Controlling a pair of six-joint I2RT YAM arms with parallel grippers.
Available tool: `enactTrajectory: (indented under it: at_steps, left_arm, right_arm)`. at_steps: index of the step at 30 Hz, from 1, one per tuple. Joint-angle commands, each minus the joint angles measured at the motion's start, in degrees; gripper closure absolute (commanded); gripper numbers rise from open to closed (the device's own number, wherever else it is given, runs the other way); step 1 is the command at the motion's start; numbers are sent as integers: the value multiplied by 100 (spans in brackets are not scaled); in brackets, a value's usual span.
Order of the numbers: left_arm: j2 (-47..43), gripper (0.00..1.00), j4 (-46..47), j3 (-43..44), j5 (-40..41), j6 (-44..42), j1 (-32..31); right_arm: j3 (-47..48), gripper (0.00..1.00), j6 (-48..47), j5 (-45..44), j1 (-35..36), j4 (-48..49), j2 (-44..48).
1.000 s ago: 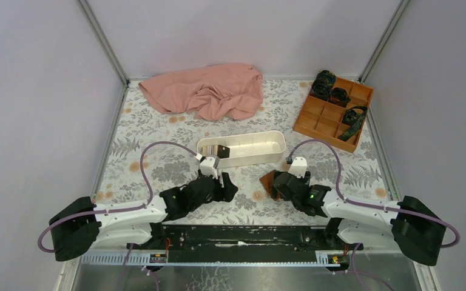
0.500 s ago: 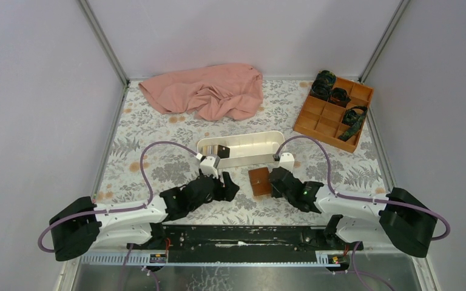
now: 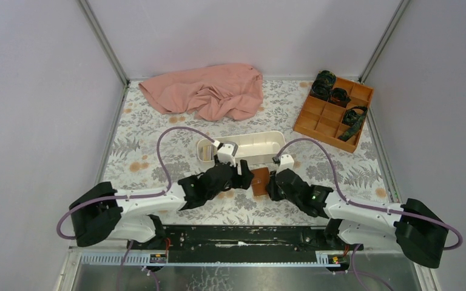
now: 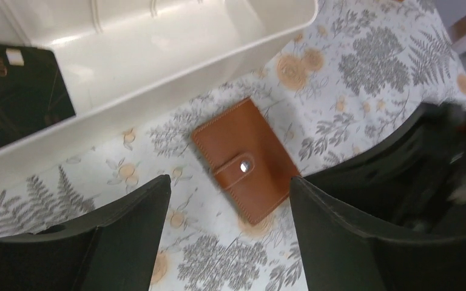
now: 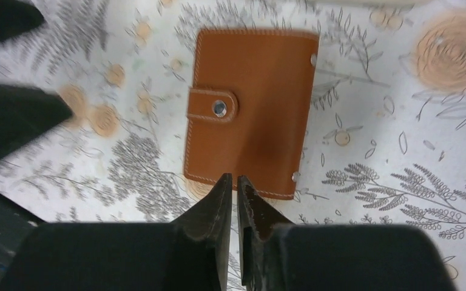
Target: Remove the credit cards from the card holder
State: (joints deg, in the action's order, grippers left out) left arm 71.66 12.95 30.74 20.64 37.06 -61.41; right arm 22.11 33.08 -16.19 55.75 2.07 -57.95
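Card holder lies snapped shut on the desk between my wide-open, empty left end effector and my nearly closed, empty right end effector at its near edge, whose push could skid it away.

The left hand is spread wide, while the right hand is nearly closed.

I can't see inside the snapped-shut wallet, the black card in the tray runs off my left wrist view, and the right arm there is blurred
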Motion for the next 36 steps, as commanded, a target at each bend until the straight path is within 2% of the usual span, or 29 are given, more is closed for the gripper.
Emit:
enactTrajectory:
  at_steps: [1, 3, 5, 10, 17, 22, 26, 32, 36]
  left_arm:
    - [382, 21, 90, 587, 398, -207, -29]
    - [512, 21, 129, 685, 322, -254, -20]
    - [660, 21, 167, 761, 267, -286, -22]
    - [1222, 20, 446, 934, -69, -514, -12]
    - [1911, 21, 1100, 1154, -761, -690, -4]
    - [2477, 28, 957, 1528, -794, -708, 1]
    - [2809, 40, 930, 1645, -687, -679, 29]
    - [3062, 78, 752, 1780, -607, -742, 58]
    - [3133, 96, 614, 1757, -494, -707, 68]
  right_arm:
    - [-208, 80, 154, 327, 62, 396, -275]
    - [-336, 73, 324, 212, 60, 467, -204]
    - [-449, 73, 462, 62, 68, 458, 5]
    - [-833, 99, 600, -92, 65, 453, 859]
    - [-1141, 100, 706, 137, 62, 400, 1224]
    - [-1228, 100, 737, 389, 59, 572, 1156]
    - [-1267, 100, 714, 481, 63, 700, 1062]
    - [-1357, 100, 721, 523, 65, 929, 833]
    - [-1335, 100, 714, 697, 61, 1161, 633]
